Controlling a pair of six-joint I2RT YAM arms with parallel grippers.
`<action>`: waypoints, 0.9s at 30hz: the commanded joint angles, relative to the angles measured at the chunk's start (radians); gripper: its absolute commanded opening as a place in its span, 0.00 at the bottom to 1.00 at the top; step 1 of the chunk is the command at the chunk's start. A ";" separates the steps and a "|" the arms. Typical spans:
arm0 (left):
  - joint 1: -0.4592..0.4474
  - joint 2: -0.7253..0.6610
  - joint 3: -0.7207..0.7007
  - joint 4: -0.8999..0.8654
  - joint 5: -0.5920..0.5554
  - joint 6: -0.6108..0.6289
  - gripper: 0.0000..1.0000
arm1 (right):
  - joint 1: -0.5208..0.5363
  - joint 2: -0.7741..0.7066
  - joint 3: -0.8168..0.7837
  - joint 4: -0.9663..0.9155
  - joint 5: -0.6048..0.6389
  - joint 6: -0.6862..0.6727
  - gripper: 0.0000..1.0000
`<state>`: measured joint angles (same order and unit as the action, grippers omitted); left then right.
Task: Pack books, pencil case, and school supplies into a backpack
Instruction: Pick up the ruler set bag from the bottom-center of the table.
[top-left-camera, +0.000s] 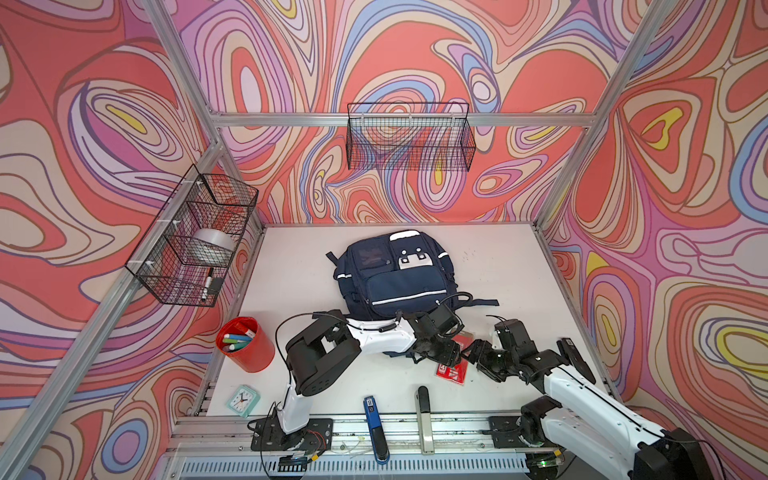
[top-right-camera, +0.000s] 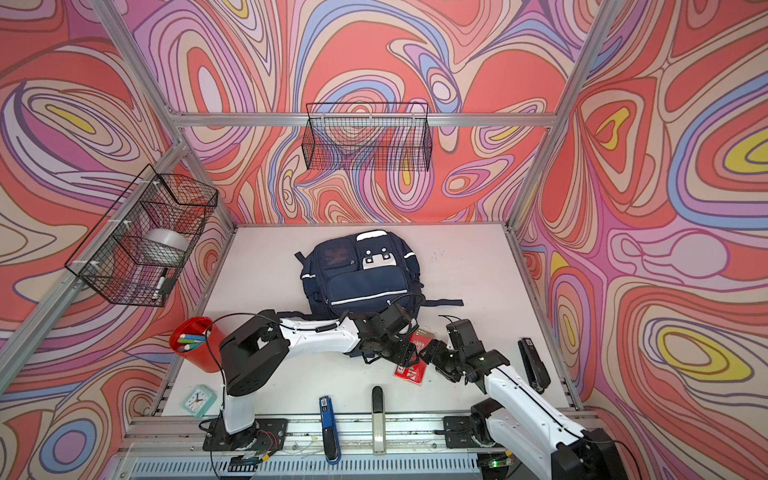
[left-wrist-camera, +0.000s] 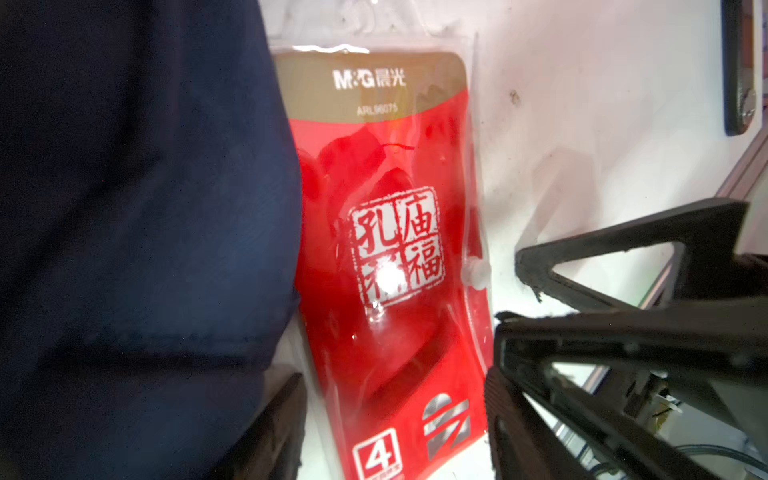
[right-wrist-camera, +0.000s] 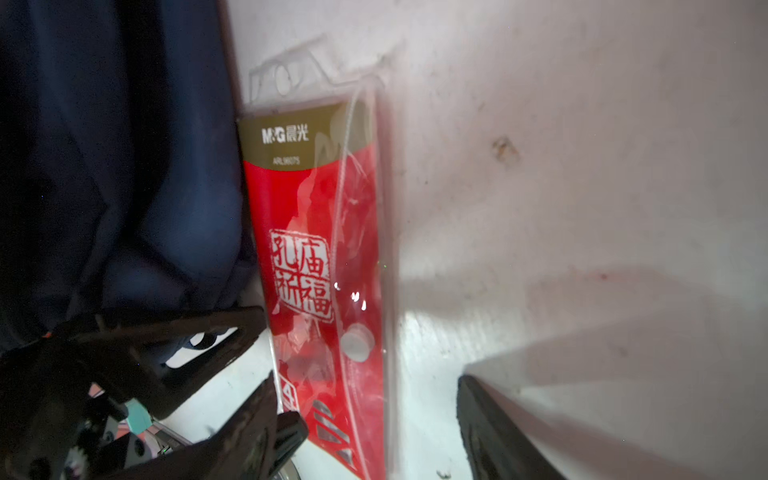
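Note:
The navy backpack (top-left-camera: 395, 274) (top-right-camera: 361, 274) lies flat in the middle of the table with its pockets facing up. A flat red packet (top-left-camera: 452, 371) (top-right-camera: 409, 372) with white print lies right beside its near edge. My left gripper (top-left-camera: 449, 353) (left-wrist-camera: 395, 428) is open, one finger on each side of the packet (left-wrist-camera: 386, 249), with a gap showing. My right gripper (top-left-camera: 469, 354) (right-wrist-camera: 370, 432) is open too and straddles the same packet (right-wrist-camera: 307, 249) from the right. The books and the pencil case are out of view.
A red cup of markers (top-left-camera: 245, 345) and a small clock (top-left-camera: 243, 400) stand at the front left. A blue stapler (top-left-camera: 374, 428) and a black-and-grey one (top-left-camera: 423, 415) lie on the front rail, and another black one (top-right-camera: 534, 365) lies at the right. Wire baskets (top-left-camera: 195, 237) (top-left-camera: 409, 137) hang on the walls.

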<state>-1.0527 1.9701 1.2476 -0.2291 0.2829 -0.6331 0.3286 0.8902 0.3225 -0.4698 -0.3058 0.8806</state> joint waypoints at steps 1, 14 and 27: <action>0.006 0.052 -0.007 0.059 0.042 -0.014 0.48 | -0.027 0.010 -0.027 -0.057 0.038 0.010 0.68; 0.010 0.120 0.035 0.076 0.106 -0.016 0.30 | -0.030 0.098 -0.133 0.290 -0.148 0.043 0.44; 0.016 0.051 0.008 0.121 0.093 -0.022 0.29 | -0.030 0.002 -0.093 0.195 -0.072 -0.007 0.00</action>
<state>-1.0294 2.0304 1.2736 -0.1364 0.3748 -0.6418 0.2939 0.8829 0.2245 -0.2283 -0.3824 0.8906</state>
